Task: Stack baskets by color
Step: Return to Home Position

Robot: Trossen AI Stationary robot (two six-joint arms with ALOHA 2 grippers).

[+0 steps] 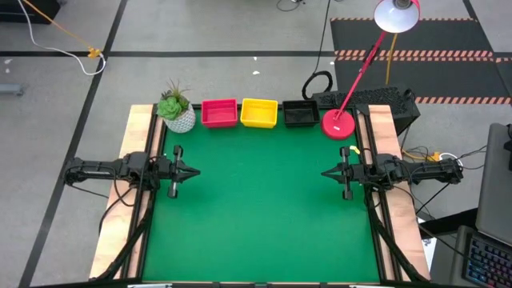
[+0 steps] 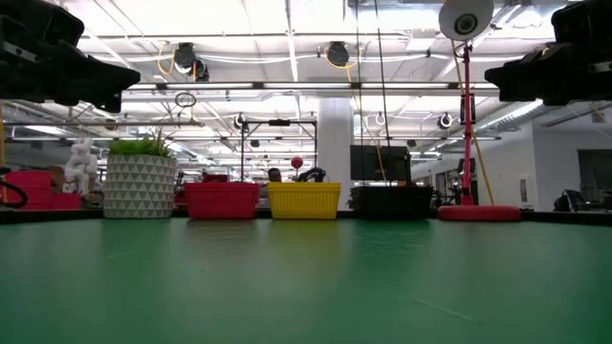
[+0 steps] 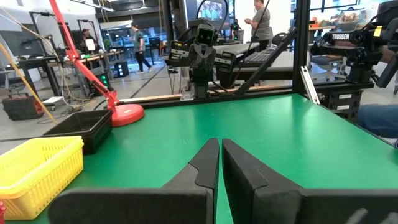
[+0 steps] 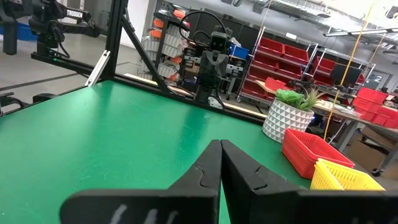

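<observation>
Table (image 1: pixel 264 208) — baskets (image 1: pixel 258 113) at 12 o'clock; left gripper (image 1: pixel 194 171) at 9 & right gripper (image 1: pixel 325 173) at 3, both closed, empty — stray swing cd clip them.

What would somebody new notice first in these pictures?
A row lines the far edge of the green table: plant pot, red basket, yellow basket, black basket, red lamp base. The left hand and right hand face each other from its sides, both shut and empty.
</observation>
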